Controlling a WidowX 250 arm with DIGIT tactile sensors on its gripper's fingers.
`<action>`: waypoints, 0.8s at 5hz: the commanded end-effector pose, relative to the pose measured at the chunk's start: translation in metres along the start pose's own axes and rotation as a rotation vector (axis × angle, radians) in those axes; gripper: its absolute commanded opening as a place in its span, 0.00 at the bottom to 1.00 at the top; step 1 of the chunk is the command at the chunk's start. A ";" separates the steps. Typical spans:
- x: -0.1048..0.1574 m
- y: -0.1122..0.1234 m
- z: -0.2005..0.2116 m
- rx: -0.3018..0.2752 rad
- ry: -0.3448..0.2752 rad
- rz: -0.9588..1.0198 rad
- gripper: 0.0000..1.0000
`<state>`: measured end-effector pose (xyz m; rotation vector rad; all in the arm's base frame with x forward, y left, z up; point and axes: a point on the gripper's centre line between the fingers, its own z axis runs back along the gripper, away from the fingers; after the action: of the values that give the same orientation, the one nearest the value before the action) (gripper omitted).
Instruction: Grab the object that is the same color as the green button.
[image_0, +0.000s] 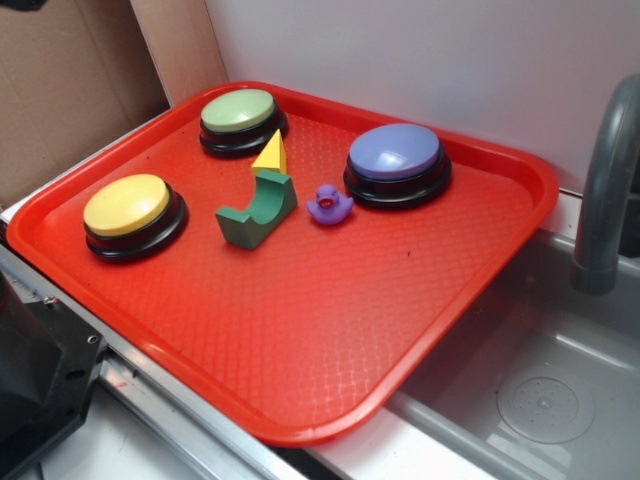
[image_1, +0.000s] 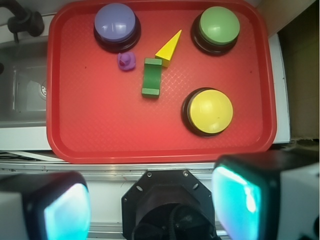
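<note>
Three domed buttons sit on the red tray (image_1: 70, 145): green button (image_1: 219, 26) at one far corner, blue-purple button (image_1: 115, 24) at the other, yellow button (image_1: 209, 111) nearer the robot base. Btwn them, mid-tray, lies the target: the dark green arch block (image_1: 151, 76), scooped top facing up, long axis running roughly away from the base in the wrist view. Yellow wedge (image_1: 169, 48) touches or nearly touches its far end; can't tell which. Purple duck (image_1: 126, 61) sits just beside it, apart, on the blue-purple button's side.

Gripper (image_1: 150, 197) is high above the tray's near edge, fingers spread wide w/ nothing btwn them; pads (image_1: 67, 212) show at the bottom corners of the wrist view. Not visible in the exterior view.

Step in hand, as I read it: approach not yet begun; colour match made only in the sense that the block is the sole green loose piece. Next move calls for travel fwd over the tray to centre on the block, then descent w/ jaws straddling its narrow width, i.e. closing across the flat long sides, not the ends. Probably keep to the near half of the block so the fingers clear wedge and duck.
</note>
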<state>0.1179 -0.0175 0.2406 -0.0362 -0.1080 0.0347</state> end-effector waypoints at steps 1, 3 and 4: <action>0.000 0.000 0.000 0.000 0.000 0.000 1.00; 0.037 0.004 -0.040 0.029 -0.019 0.010 1.00; 0.055 0.007 -0.064 0.041 -0.013 0.026 1.00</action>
<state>0.1767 -0.0147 0.1750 0.0057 -0.0904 0.0486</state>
